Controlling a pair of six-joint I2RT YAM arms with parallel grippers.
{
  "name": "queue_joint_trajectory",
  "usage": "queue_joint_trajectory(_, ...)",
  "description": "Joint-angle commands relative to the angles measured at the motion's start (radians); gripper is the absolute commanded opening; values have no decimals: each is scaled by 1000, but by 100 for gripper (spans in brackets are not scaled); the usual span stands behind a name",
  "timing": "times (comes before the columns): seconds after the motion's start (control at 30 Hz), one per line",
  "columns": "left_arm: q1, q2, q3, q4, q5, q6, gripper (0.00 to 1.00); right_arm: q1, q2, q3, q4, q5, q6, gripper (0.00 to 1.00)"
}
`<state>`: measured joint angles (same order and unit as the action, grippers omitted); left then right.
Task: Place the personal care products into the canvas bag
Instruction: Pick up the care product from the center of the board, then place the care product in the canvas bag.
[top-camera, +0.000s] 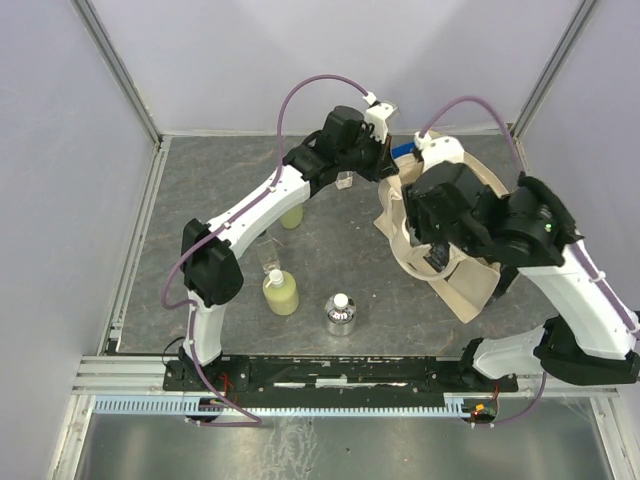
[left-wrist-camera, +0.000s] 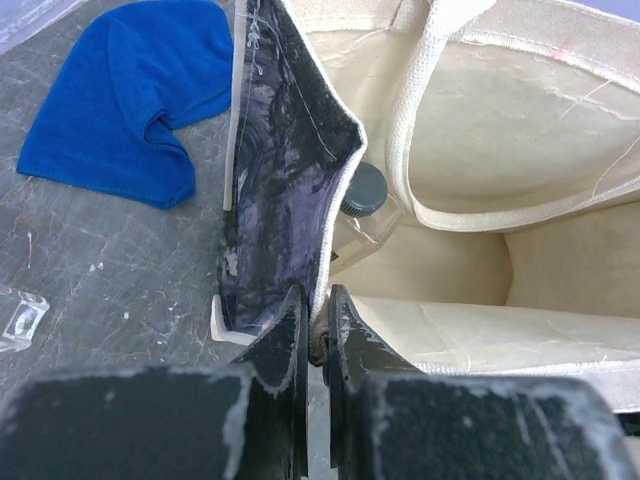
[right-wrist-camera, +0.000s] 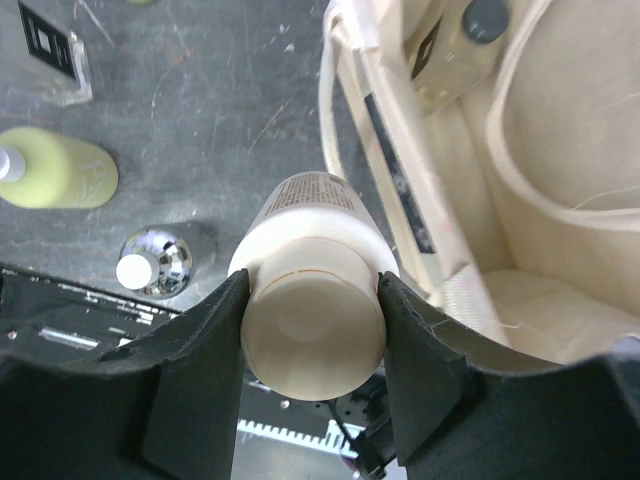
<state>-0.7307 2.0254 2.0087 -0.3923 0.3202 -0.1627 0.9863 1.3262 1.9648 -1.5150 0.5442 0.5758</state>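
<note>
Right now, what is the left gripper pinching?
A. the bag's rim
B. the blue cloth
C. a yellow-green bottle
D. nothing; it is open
A: in the left wrist view the left gripper is shut on the edge of the bag, while the blue cloth lies apart on the table.

Robot lab test cell.
A left arm (top-camera: 255, 205) and a right arm (top-camera: 590, 290) are bolted to a rail (top-camera: 340, 372) at the near edge of a scratched grey table (top-camera: 200, 185), enclosed by plain pale walls (top-camera: 60, 200) and aluminium posts (top-camera: 115, 65).
</note>
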Motion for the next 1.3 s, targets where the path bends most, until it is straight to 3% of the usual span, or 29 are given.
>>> queue_joint_trajectory(0.0,7,-63,-22,-31,-5,44,3,-30,19,211,138,163,-163,1)
queue_joint_trajectory(0.17,7,-80,-39,-36,-2,51,3,-99,96,383,210,192,-327,0)
queue_joint_trajectory(0.3,7,-94,-57,-36,1,58,3,-250,136,427,242,117,-388,0)
queue_joint_trajectory(0.47,7,-119,-56,-48,7,63,3,-449,128,264,304,-21,-393,0)
queue_joint_trajectory(0.7,7,-142,-45,-79,7,68,3,-602,132,-8,461,-157,-404,0)
queue_joint_trajectory(1.27,7,-158,-76,-32,41,33,3,-696,190,-332,917,-274,-533,0)
